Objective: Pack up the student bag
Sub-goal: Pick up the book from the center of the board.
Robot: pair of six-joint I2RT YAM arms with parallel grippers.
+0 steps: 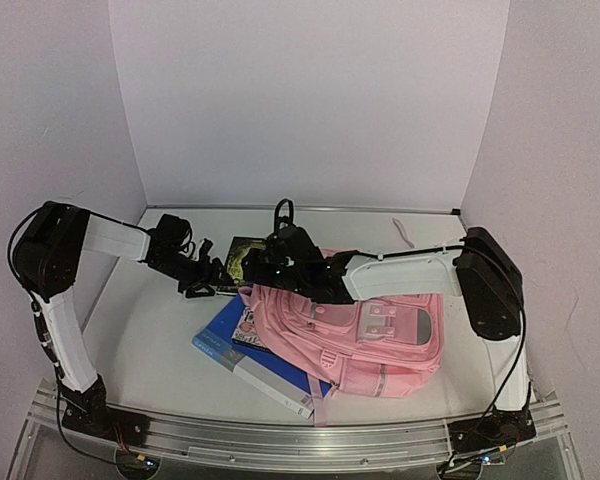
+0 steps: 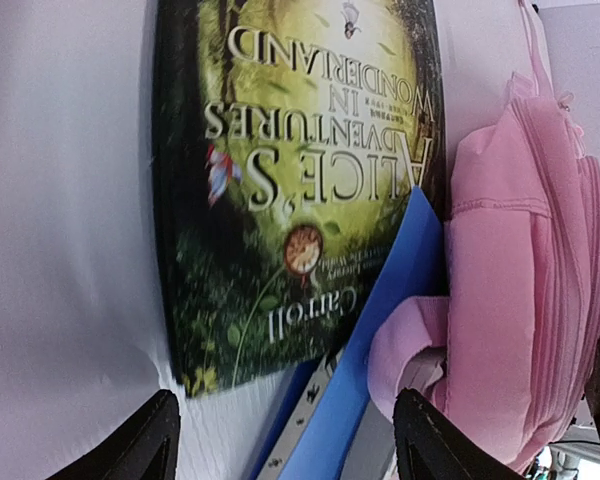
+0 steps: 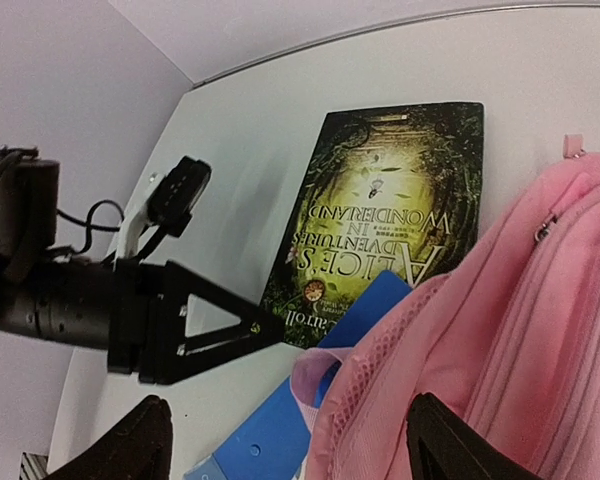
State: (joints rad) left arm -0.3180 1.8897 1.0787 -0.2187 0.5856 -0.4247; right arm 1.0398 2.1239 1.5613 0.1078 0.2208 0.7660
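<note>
The student bag (image 1: 365,335), pink and soft, lies at the centre right of the table on top of a blue folder (image 1: 242,352). Behind the bag's left corner lies an "Alice's Adventures in Wonderland" book (image 1: 242,256). My left gripper (image 2: 285,445) is open, low over the book's (image 2: 290,180) near corner and the folder's edge (image 2: 375,340), with the bag (image 2: 525,270) beside its right finger. My right gripper (image 3: 290,440) is open over the bag's top corner (image 3: 500,340), where a pink loop (image 3: 325,375) lies on the folder (image 3: 265,445). The left gripper's fingers (image 3: 215,325) point at the book (image 3: 390,210).
A colourful booklet (image 1: 248,325) pokes out between the bag and the folder. A thin pink strap (image 1: 405,232) lies by the back wall. White walls close the table on three sides, and an aluminium rail (image 1: 280,440) runs along the front edge.
</note>
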